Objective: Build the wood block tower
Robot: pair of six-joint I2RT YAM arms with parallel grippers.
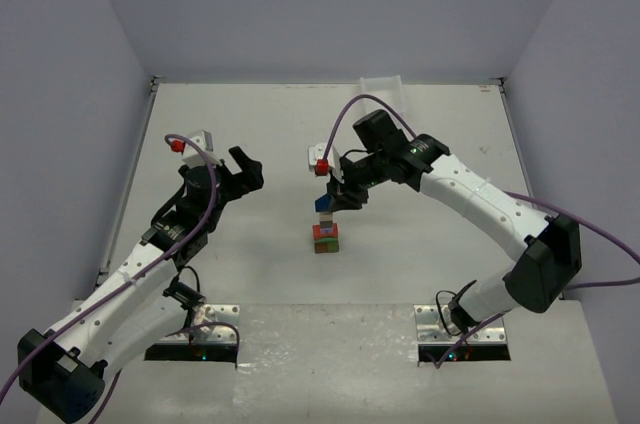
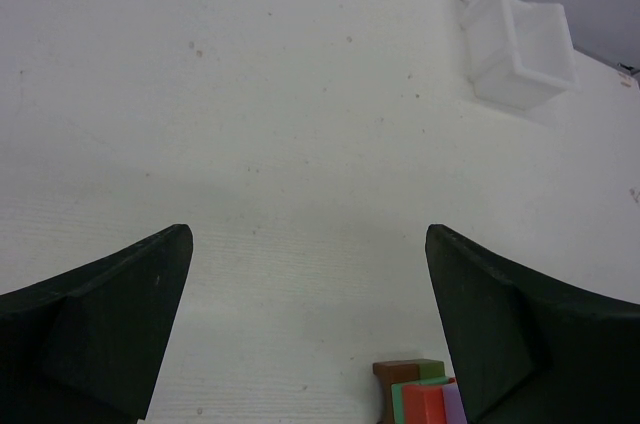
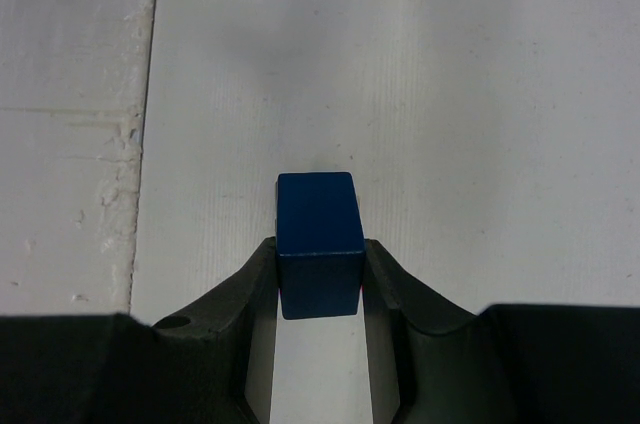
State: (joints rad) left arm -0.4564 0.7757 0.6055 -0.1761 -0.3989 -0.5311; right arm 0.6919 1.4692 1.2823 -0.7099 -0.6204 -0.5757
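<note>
1. The table (image 1: 260, 124) is lying open all round the tower (image 1: 325, 237), with its walled edges standing well apart from it.
2. The left gripper (image 1: 248, 166) is hanging with its jaws spread wide and empty, well to the left, probably giving the other arm room.
3. The right gripper (image 1: 340, 196) is pinching the blue block (image 3: 318, 239) near the tower's top, seemingly for placing.
4. The tower is standing mid-table, narrow and easily nudged.

White plastic tray (image 2: 520, 44) sits at far edge of table (image 1: 250, 124), nr back wall (image 1: 330, 4).
</note>
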